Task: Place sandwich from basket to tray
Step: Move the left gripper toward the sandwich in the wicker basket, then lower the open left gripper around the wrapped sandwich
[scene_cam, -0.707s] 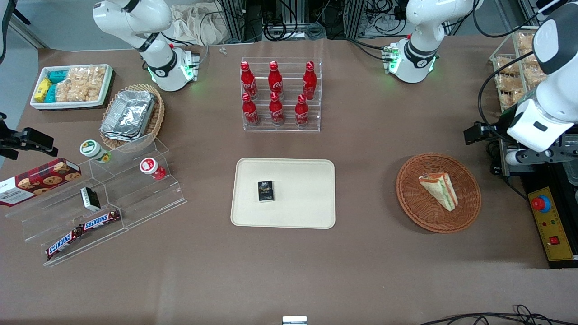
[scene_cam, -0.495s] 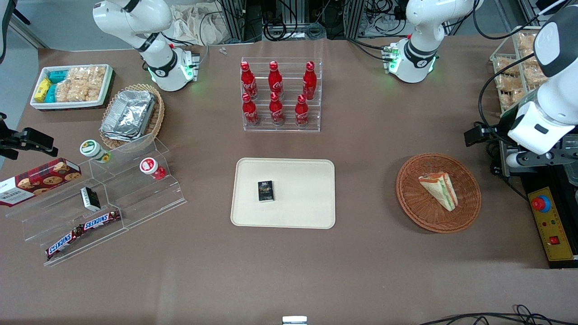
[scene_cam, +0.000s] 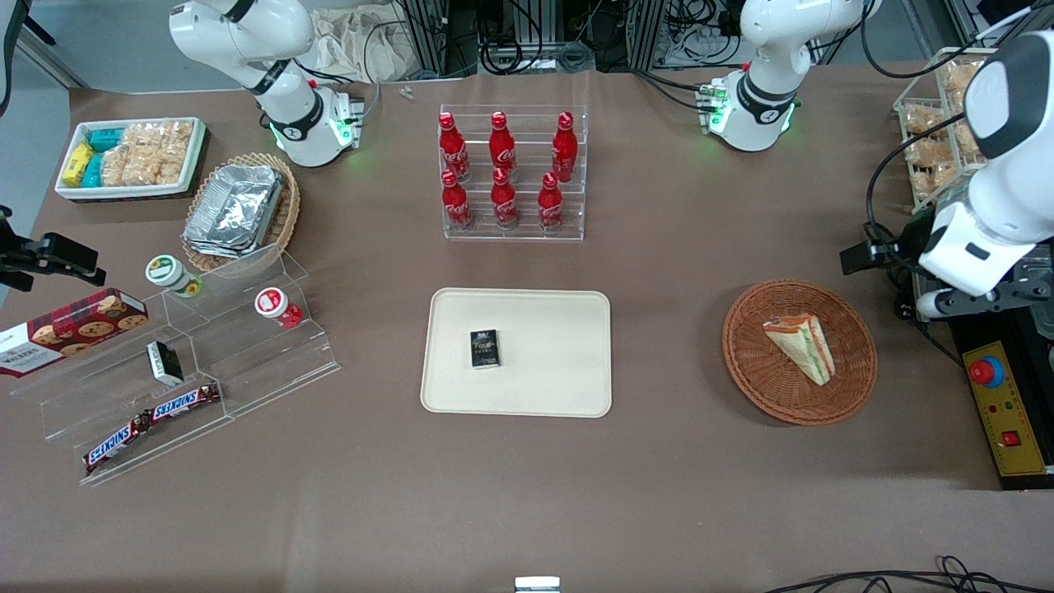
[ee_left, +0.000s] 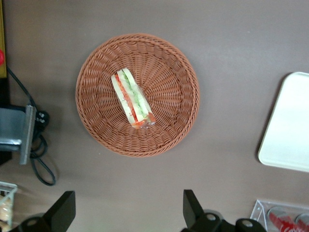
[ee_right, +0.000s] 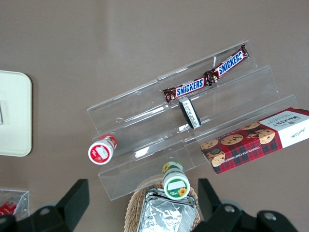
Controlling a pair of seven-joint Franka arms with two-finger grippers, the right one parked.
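Gripper [ee_left: 126, 212]: fingers spread wide, holding nothing, hovering high above table beside basket [scene_cam: 856, 371]. Sandwich [scene_cam: 801, 347]: lying in basket. Tray [scene_cam: 560, 387]: well apart, bearing small black box [scene_cam: 485, 348].

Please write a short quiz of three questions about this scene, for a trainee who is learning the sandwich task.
1. True or false: the sandwich already lies on the tray.
2. What small thing lies on the tray?
3. The gripper is: A shut on the sandwich, B open above the table beside the basket, C inside the basket.

Key: 1 false, it lies in the basket. 2 a small dark box. 3 B.
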